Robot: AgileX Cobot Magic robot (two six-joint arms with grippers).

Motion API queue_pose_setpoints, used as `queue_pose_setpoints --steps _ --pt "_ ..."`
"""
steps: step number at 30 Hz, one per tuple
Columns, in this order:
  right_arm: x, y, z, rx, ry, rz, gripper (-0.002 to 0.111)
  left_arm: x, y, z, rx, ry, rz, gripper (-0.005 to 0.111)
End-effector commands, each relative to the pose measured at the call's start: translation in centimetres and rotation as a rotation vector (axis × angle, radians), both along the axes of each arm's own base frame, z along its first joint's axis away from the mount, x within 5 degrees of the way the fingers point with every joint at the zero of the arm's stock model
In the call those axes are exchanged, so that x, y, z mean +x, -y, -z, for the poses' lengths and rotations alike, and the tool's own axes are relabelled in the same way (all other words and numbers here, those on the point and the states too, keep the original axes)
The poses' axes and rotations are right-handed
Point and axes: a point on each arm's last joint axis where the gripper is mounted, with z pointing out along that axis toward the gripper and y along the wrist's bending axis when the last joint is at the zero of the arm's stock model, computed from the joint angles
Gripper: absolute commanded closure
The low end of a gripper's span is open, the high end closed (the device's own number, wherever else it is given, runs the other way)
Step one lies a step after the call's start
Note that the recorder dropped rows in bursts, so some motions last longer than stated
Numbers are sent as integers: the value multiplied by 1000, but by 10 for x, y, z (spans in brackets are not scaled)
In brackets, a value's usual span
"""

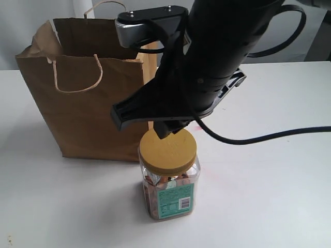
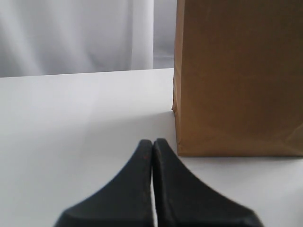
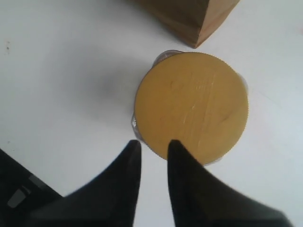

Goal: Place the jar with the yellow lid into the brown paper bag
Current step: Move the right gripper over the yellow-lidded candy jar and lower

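Found the jar [image 1: 168, 178] upright on the table [image 1: 269, 206], on the near side of the bag [image 1: 88, 108] by its right corner, just beside it and not yet inside. Judged that spot handy: lid [image 3: 191, 106] up and close to the bag, so needing only a short lift and carry. Saw the bag standing with its mouth open and one handle up, fit to take a drop from above.

Caught the right gripper [image 3: 152, 146] pointing down over the rim of the lid, jaws parted only a little, gripping nothing. Reckoned that gap too narrow for the wide lid, so more opening called for before any grasp.

Caught the left gripper [image 2: 152, 142] low over the table beside the bag, fingers pressed together and empty, seemingly parked out of the way.

Made out a teal label [image 1: 173, 199] with a barcode [image 1: 184, 203] on the jar, but could read no words there. Noticed faint marks on the lid top, also unreadable. Found no printing on the bag.
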Motion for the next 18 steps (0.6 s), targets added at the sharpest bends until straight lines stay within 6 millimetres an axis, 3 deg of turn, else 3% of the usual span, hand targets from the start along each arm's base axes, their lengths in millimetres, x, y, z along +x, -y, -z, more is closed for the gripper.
queue_pose_setpoints --steps 1,6,18 --pt "2 4 -3 -44 44 0 58 0 1 -1 -7 9 6 106" --pt "3 5 -3 -55 51 -4 3 0 1 -1 -7 9 6 106" --pt "8 1 -6 -16 110 -2 3 0 1 -1 -7 9 6 106"
